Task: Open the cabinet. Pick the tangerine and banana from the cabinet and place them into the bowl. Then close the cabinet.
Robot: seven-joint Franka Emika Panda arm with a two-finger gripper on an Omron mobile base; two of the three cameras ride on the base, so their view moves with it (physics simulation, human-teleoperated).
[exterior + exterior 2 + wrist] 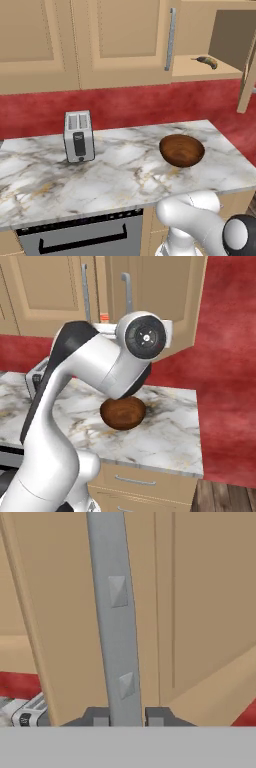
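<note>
Frankly, most of the risk is sitting at the grip, but taking the left base view from left to right: the toaster (79,136) is standing well apart from the work, so it is hardly mattering. The bowl (182,150) is resting on the marble counter (115,175) near its right end, below the cabinet (125,45). It is lying under the arm's (75,386) path, so a low sweep could be knocking it. Further right, the banana (206,61) is lying on the open shelf, and the right-hand door is hanging swung out. In the right base view a small orange-red spot between the doors is probably showing the tangerine (104,317), though it is too small to be sure.

In the hand view the gripper (127,717) is clenching the silver bar handle (115,612), one fingertip sitting on each side of the bar near its lower end. If the arm is pulling off the door's arc, the bar could be sliding through the jaws or twisting them. An over-swung door could be hitting the wall, and a door left half open could be blocking the reach to the fruit.

As for pose, the arm is rising from the base, with its elbow bending low in front of the counter and its forearm reaching toward the doors.
</note>
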